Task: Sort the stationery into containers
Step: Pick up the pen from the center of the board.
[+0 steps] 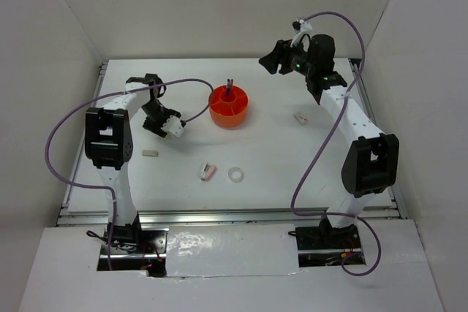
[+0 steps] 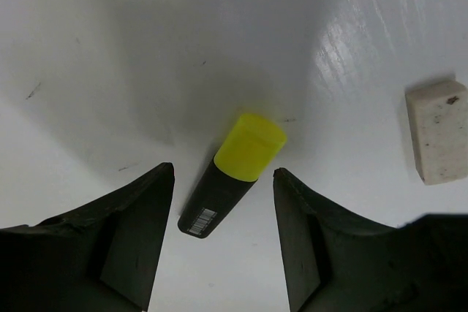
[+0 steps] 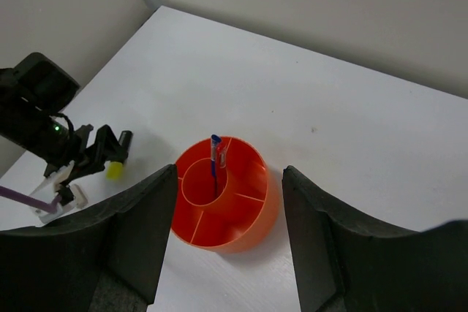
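1. Left gripper [image 2: 224,172]: fingers spread, holding nothing, low over the white table [image 1: 278,158].
2. Black highlighter with a yellow cap [image 2: 230,180]: lies flat on the table between the left gripper's fingers, a gap on each side, cap pointing away from the wrist.
3. White rectangular eraser block [image 2: 439,133]: on the table near the highlighter, outside the fingers.
4. Right gripper [image 3: 229,173]: fingers spread, empty, raised above the far side of the table.
5. Round orange plastic desk organizer [image 1: 229,106]: mid-table toward the back, between the two arms.
6. Thin blue pen [image 3: 214,157] and thin red pen [image 3: 221,154]: upright in the organizer's central cup.
7. Second white eraser block [image 1: 299,117]: right of the organizer.
8. Pink-white piece [image 1: 208,172] and white tape ring [image 1: 235,174]: near each other on the table, nearer the arm bases, well apart from the organizer.
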{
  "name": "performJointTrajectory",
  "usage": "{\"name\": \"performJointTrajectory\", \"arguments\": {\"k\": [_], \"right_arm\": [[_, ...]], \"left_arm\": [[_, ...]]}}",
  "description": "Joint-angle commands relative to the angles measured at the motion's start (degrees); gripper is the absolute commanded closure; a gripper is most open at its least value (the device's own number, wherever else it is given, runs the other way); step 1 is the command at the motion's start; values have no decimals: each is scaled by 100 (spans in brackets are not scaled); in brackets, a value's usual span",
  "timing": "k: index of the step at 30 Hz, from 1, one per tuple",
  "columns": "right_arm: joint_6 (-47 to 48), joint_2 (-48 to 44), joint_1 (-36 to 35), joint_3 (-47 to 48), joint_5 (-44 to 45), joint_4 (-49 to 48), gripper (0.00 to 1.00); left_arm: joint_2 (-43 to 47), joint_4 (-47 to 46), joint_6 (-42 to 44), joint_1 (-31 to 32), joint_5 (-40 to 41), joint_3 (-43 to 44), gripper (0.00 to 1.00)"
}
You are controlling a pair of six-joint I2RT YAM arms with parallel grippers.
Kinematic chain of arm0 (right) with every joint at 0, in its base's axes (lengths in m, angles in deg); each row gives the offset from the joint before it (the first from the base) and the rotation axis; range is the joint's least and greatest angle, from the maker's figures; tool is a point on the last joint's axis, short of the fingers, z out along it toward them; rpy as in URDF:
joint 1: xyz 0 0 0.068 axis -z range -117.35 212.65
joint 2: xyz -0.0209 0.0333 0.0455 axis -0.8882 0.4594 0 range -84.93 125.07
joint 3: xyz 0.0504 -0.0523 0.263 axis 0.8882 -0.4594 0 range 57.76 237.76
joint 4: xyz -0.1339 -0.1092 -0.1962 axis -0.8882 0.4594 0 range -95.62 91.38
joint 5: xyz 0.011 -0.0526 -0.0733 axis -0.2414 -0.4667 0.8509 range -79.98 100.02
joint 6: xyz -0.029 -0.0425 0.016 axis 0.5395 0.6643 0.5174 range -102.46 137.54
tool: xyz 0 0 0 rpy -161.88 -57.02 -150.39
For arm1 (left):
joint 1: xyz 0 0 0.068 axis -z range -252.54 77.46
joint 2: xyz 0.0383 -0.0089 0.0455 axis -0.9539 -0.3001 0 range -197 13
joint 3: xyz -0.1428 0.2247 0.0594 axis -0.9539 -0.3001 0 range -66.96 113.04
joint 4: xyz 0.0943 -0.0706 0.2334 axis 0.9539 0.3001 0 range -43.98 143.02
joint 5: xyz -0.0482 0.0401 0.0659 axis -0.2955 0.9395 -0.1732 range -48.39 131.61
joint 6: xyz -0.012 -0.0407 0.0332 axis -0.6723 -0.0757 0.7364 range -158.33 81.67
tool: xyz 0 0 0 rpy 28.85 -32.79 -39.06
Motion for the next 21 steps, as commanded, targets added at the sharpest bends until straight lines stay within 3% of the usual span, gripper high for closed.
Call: {"name": "performJointTrajectory", "arguments": {"k": [1,8,21], "right_arm": [[-73,-224,118,-147,-175,136,34],[-38,-259,250,-235,-263,162,34],[15,-268,303,-296,-290,215,35]], "left_arm": [[-171,153,1914,62,347,211,31],[-400,162,2266,123,655,229,33],[21,-321,2943,185,647,-923,42]]}}
